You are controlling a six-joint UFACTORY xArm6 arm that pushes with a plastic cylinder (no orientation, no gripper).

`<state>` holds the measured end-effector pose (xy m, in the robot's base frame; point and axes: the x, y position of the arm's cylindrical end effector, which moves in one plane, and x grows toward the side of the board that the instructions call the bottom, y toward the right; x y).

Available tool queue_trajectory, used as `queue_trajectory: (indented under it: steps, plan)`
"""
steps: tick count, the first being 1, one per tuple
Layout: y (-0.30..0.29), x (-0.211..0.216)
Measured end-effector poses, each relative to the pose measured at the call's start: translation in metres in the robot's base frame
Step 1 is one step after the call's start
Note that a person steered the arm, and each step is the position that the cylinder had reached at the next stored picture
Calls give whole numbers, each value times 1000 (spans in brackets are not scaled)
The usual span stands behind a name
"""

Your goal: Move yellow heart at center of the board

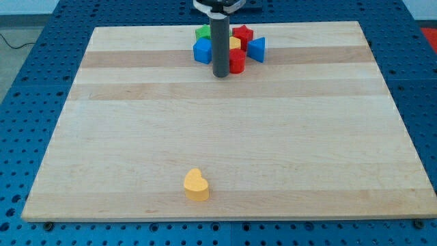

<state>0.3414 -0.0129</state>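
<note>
The yellow heart [196, 184] lies alone near the view's bottom edge of the wooden board [225, 123], a little left of the middle. My tip [221, 74] is far from it, near the view's top, standing right in front of a cluster of blocks. The dark rod hides part of that cluster.
The cluster at the top holds a blue block [203, 50] on the left, a green block [203, 32] behind it, a red star-like block [242, 34], a red block [237, 61], a small yellow block [234, 44] and a blue triangle-like block [257, 48] on the right.
</note>
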Motion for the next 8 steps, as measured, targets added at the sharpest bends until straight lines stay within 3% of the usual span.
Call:
queue_trajectory:
  steps: [2, 3, 5, 7, 8]
  plan:
    - [0, 0]
    - [29, 31]
    - [127, 156]
    - [135, 269]
    - [125, 277]
